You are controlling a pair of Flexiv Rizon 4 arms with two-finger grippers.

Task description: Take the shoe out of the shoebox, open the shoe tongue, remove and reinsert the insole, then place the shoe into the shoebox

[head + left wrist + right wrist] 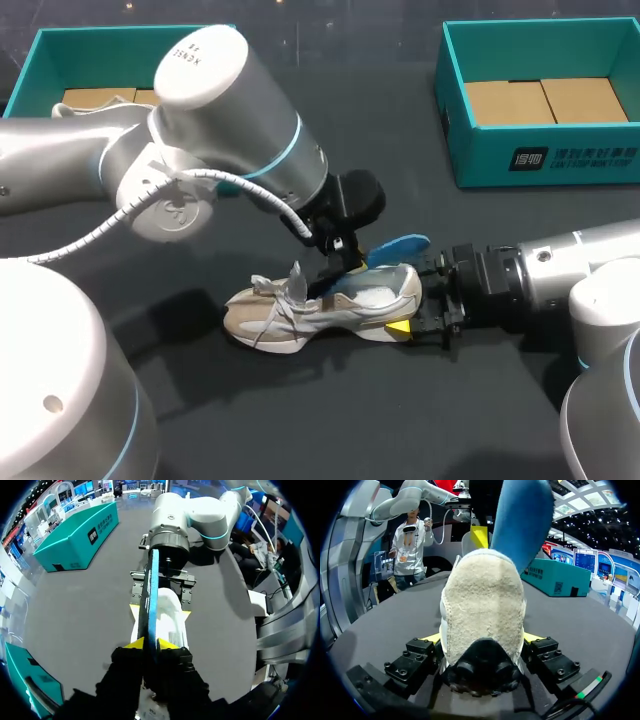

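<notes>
Now: beige suede-and-mesh sneaker (320,305) lies mid dark table (400,420), teal cardboard shoebox (480,160) well apart at 1 o'clock.
My L gripper (150,644) pinches flat blue foam insole (398,246), poking from sneaker's opening toward 2 o'clock; R gripper (481,639) clamps heel at 3 o'clock, toe at 9.

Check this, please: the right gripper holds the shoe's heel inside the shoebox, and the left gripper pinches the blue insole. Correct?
One thing is wrong: the head view shows the shoe on the table, outside both shoeboxes. The right gripper does hold its heel, and the left gripper pinches the blue insole.
</notes>
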